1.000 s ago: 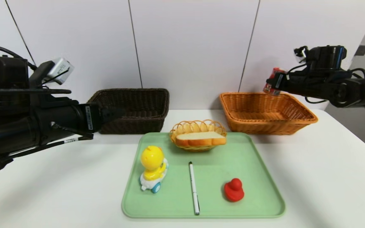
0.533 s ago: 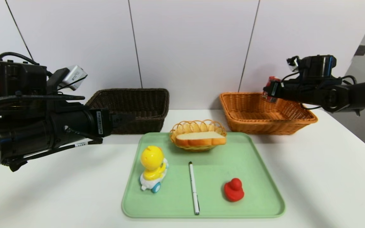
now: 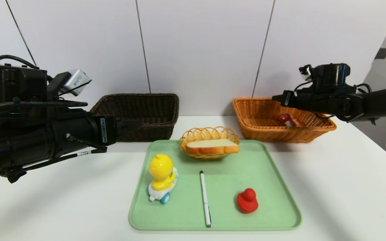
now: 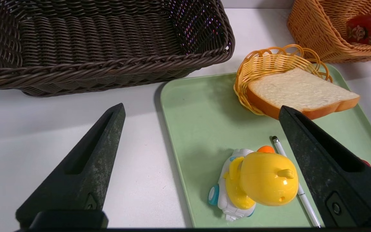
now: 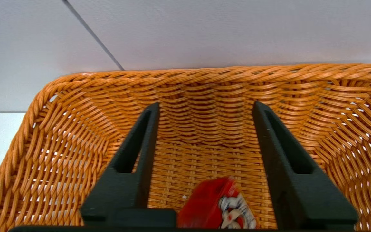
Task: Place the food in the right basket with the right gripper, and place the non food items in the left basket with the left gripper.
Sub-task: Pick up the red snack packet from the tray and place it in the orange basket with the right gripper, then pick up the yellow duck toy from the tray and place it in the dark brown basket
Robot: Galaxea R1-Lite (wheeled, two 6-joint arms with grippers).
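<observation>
- Head view shows you the right gripper (image 3: 276, 98) over the orange basket (image 3: 323, 129), its jaws apart and holding nothing.
- You can see the red drink carton (image 3: 285, 120) inside that basket, below the gripper and clear of it; whether it lies flat on the basket floor you cannot tell, as it looks blurred in the right wrist view (image 5: 216, 209).
- In the right wrist view you look between the two spread fingers (image 5: 130, 167) straight onto the woven basket floor (image 5: 198, 135).
- Your left gripper (image 4: 201, 109) hangs wide open above the table (image 3: 45, 201), beside the front of the dark brown basket (image 3: 139, 115), gripping nothing.
- That brown basket has nothing visible in it.
- On the green tray (image 3: 273, 187) you find the bread slice (image 3: 212, 146) lying across the small yellow basket (image 3: 209, 134) at the tray's far edge.
- Nearer to you on the tray stand the yellow chick toy (image 3: 161, 177) on the left, the white pen (image 3: 205, 197) in the middle and the red rubber duck (image 3: 247, 201) on the right, each apart from the others.
</observation>
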